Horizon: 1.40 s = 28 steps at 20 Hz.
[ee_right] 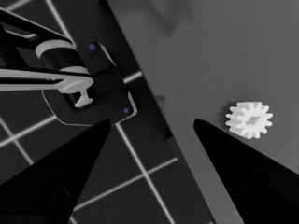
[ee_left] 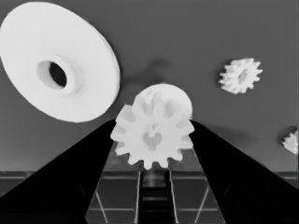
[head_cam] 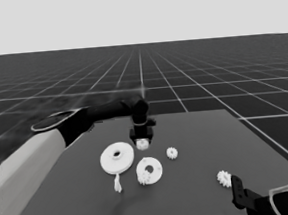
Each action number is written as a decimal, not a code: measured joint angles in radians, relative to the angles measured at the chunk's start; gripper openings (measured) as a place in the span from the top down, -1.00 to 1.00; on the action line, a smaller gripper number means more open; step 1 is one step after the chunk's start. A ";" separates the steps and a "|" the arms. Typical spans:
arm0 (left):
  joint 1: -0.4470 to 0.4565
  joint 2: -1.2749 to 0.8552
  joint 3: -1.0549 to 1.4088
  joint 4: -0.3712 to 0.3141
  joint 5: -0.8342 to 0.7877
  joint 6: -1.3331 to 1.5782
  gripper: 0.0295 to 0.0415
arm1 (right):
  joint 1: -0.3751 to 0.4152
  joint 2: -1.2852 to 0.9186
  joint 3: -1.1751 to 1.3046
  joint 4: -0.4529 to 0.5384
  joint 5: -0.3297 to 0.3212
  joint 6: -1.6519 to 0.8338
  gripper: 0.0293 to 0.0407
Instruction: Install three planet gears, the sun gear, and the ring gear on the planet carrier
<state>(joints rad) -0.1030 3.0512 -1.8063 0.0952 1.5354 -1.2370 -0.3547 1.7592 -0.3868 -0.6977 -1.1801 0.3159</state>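
the left gripper (head_cam: 142, 139) is clamped on a small gear (ee_left: 152, 135) by its bumpy rim, at 12 o'clock from the smaller round part (head_cam: 150, 169); it looks light and stiff, while the right gripper (ee_right: 152, 123) waits open.

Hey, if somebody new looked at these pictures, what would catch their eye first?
Probably the left gripper reaching over the middle of the table, its fingers closed on a gear. Just in front lie the larger round part and the smaller round part, which carries one gear on its rim. The right gripper waits open at the near right corner.
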 joint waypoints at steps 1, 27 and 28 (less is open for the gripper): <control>0.104 0.011 -0.035 0.080 -0.029 0.019 0.72 | 0.000 0.000 0.000 0.000 0.000 0.000 -0.61; -0.110 0.005 -0.009 -0.130 0.045 0.004 -0.49 | 0.000 0.000 0.000 0.000 0.000 0.000 -0.61; -0.112 0.005 -0.011 -0.132 0.045 0.005 -0.49 | 0.000 0.000 0.000 0.000 0.000 0.000 -0.61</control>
<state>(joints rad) -0.2148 3.0566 -1.8169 -0.0367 1.5805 -1.2319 -0.3547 1.7592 -0.3868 -0.6977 -1.1801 0.3159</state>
